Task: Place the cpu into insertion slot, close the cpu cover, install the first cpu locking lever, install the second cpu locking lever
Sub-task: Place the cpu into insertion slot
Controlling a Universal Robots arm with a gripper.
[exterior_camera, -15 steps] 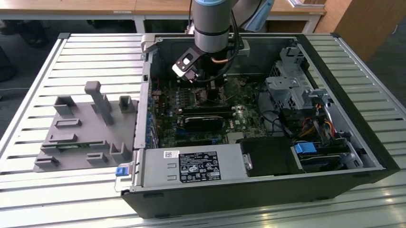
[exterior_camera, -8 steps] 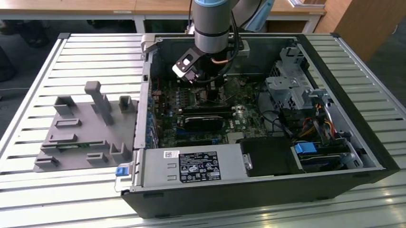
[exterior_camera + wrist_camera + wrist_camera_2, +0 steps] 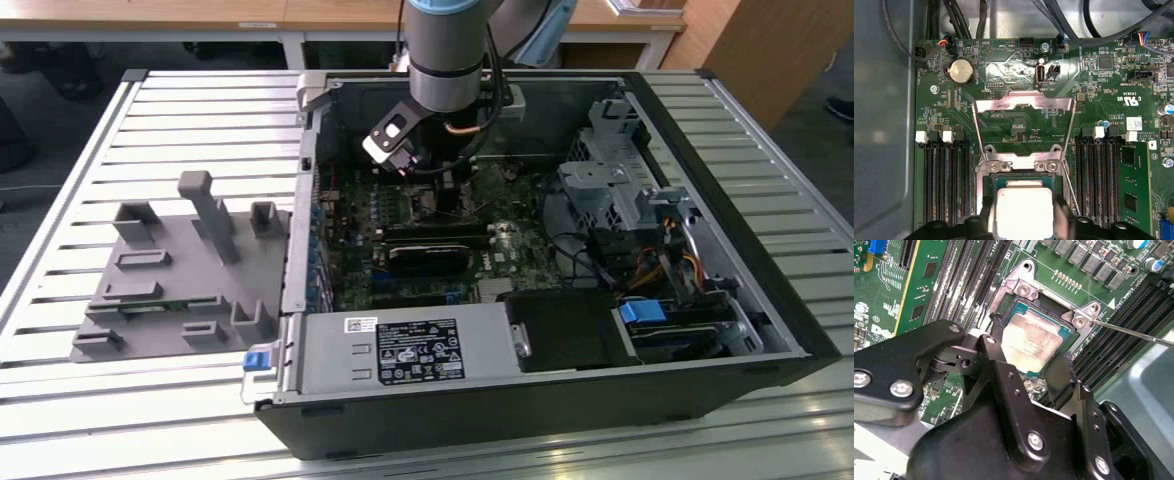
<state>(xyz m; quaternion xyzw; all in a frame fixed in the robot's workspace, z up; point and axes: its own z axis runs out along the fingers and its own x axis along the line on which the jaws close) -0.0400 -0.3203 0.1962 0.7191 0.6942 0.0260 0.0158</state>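
Black metal gripper [image 3: 1029, 360] is down inside the open case, and its two flat fingers [image 3: 996, 357] are pressed in against opposite edges of the cpu [image 3: 1031, 340], pinching it. The chip is a small square with a dull, smudged silvery lid on a green base. It lies level right over the insertion slot [image 3: 1046, 302], whose dark rim peeks out around it. I can't tell whether it is fully seated or a touch above.

In the first wrist view the cpu cover [image 3: 1024, 102] is swung up and open: a thin, shiny metal frame, with green board showing through its big square window. A locking lever [image 3: 1134, 333], just a thin steel rod, sticks out sideways from the socket's corner bracket.

Long, black, ribbed memory slots [image 3: 944, 185] run along both sides of the socket. A round silver coin battery [image 3: 961, 71] sits on the green motherboard [image 3: 1004, 75] beyond the cover.

Out wide, the black computer case [image 3: 534, 420] lies on its side on a slatted metal table [image 3: 134, 420]. A grey moulded fixture [image 3: 174, 290] with upright pegs sits on the exterior view's left.
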